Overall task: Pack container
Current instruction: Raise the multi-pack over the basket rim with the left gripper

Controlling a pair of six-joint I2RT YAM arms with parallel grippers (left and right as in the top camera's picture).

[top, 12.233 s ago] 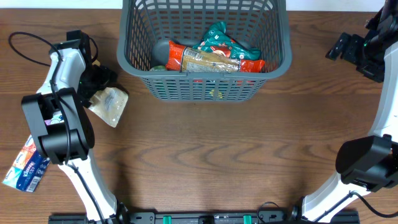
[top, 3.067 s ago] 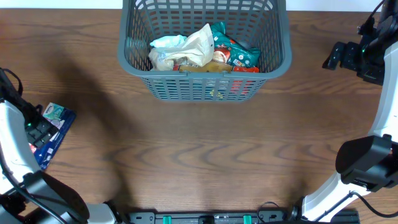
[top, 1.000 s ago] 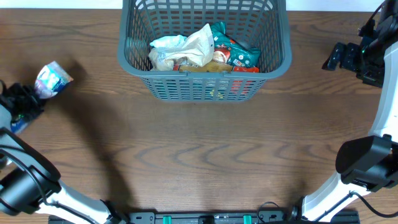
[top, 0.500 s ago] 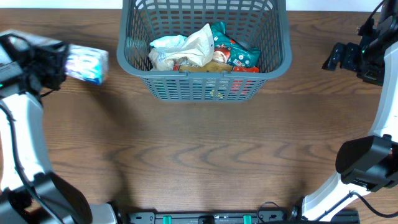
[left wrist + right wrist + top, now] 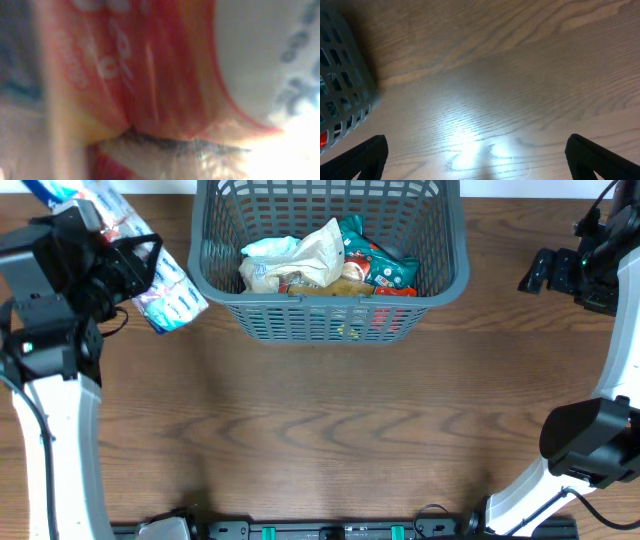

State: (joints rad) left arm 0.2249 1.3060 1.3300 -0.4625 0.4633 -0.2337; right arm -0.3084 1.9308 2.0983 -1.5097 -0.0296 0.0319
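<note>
Nearest me is the brown wooden counter (image 5: 330, 440). Further out, my left gripper (image 5: 128, 262) is clamped on a blue-and-white packet (image 5: 172, 292), probably tissues, though its wrist view is only a red blur. The packet hangs just left of the container (image 5: 330, 322). My right gripper (image 5: 548, 270) stands wide open and holds nothing, well right of the container. The container sits at the far edge with snack bags (image 5: 375, 265) inside.

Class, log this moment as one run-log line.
left jaws: shut on tissue packet, aloft beside container | right jaws: open, empty | container: partly filled
</note>
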